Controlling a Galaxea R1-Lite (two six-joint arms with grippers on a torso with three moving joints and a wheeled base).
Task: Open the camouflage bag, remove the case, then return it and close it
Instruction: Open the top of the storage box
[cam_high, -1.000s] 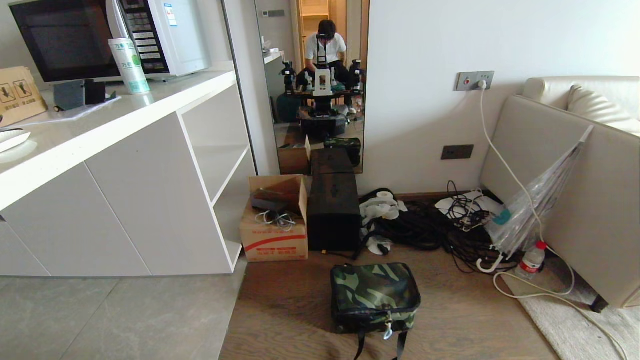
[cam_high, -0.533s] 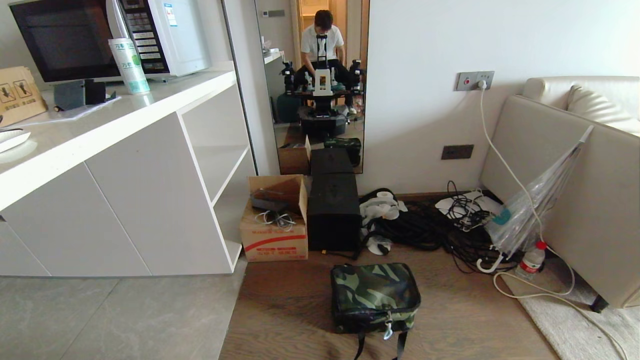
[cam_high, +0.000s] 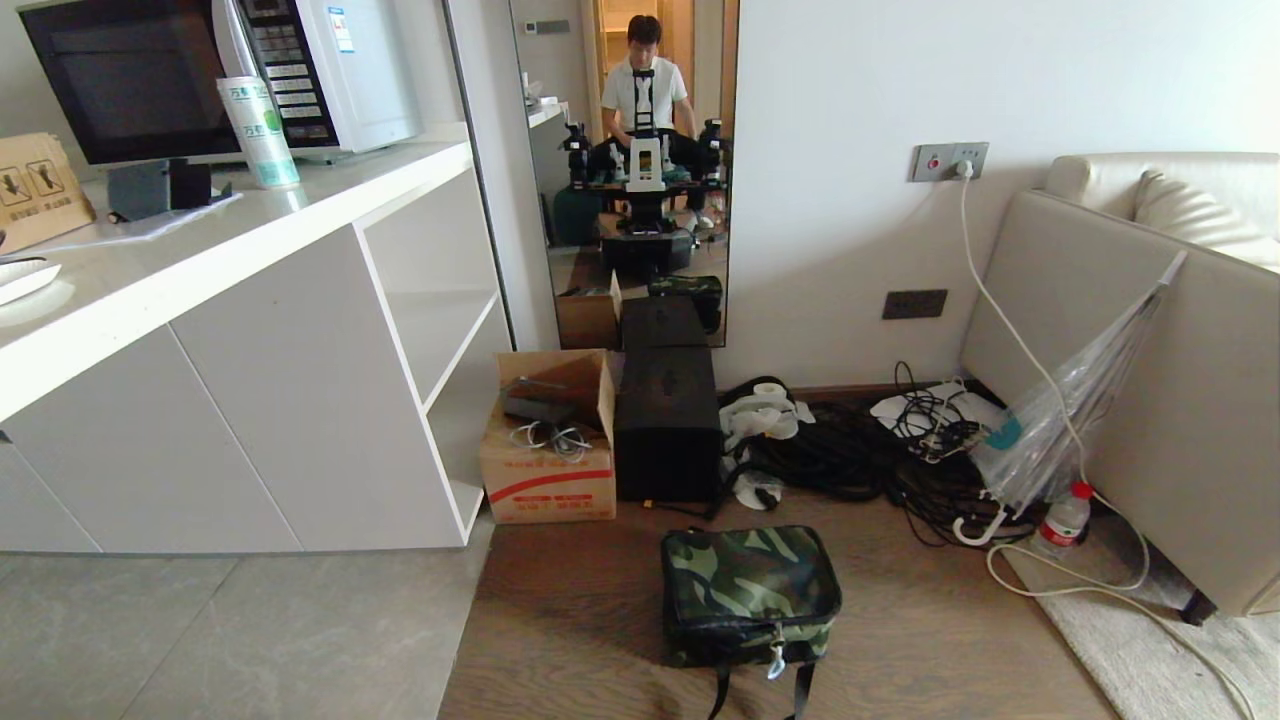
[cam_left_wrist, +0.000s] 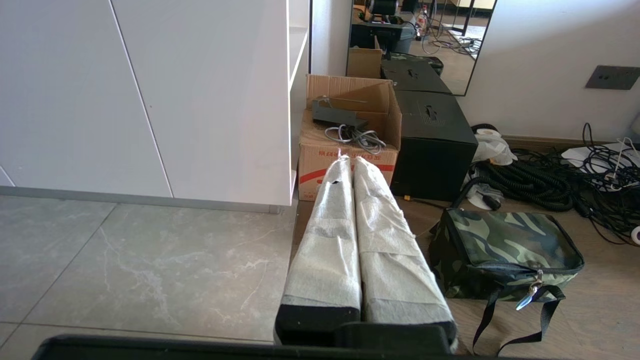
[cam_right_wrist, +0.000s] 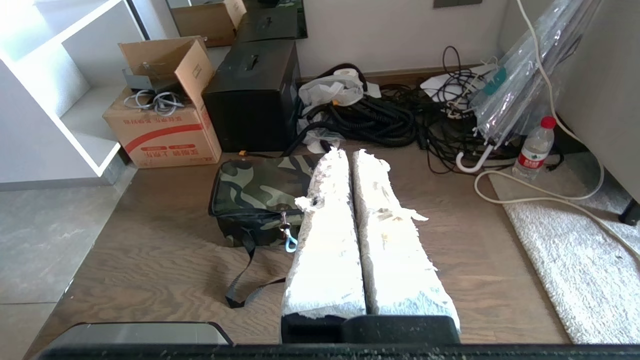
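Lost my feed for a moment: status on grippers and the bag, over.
Left gripper and right gripper shut, empty, off the bag. Camouflage bag zipped shut on the wood floor, straps toward the robot. Case visible. Nothing in the way.

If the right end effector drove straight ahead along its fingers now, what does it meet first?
Likely the camouflage bag: the shut right end effector points over its far right edge. Depth is unclear; it might pass above toward the black cables.

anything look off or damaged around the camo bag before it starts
The camouflage bag sits zipped and square on the floor. The odd bit is the right gripper: the white wrap on its fingers is frayed and peeling.
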